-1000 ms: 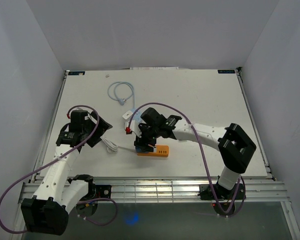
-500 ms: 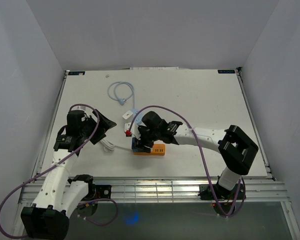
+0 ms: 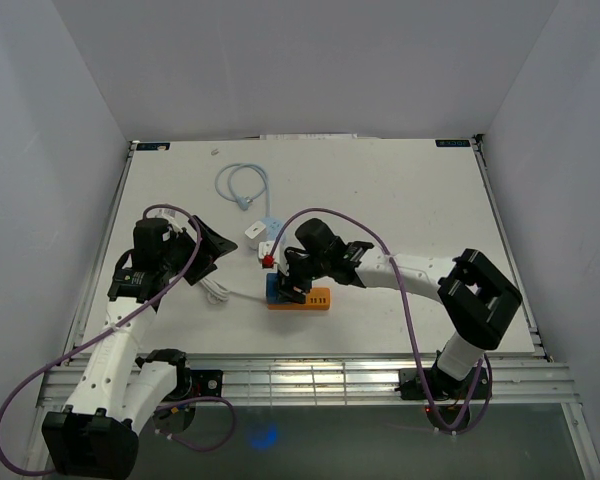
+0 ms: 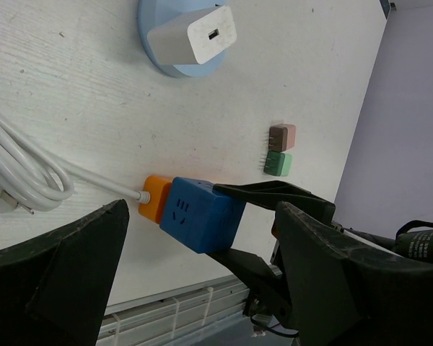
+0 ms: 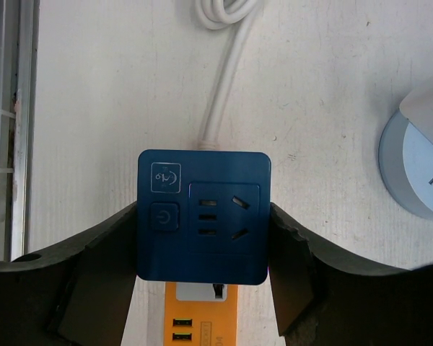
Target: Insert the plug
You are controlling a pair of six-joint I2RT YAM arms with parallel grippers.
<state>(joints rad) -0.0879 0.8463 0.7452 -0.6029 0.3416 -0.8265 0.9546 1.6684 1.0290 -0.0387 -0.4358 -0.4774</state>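
A blue cube socket (image 3: 278,288) sits on the cable end of an orange power strip (image 3: 308,298) near the table's middle front. My right gripper (image 3: 286,283) is shut on the cube. In the right wrist view its fingers (image 5: 101,277) press both sides of the cube (image 5: 202,227), socket face up, with the orange strip (image 5: 202,321) below it. My left gripper (image 3: 208,250) is open and empty, to the left of the strip. In the left wrist view it looks at the cube (image 4: 202,214) from the side.
A white charger on a light-blue disc (image 3: 259,231) lies just beyond the strip. The strip's white cable (image 3: 220,292) is bundled to the left. A light-blue cable loop (image 3: 242,185) lies farther back. Small brown (image 4: 282,135) and green (image 4: 278,163) plugs lie beside the strip.
The orange strip and blue cube have shifted a little left with my right gripper. My left gripper has turned slightly.
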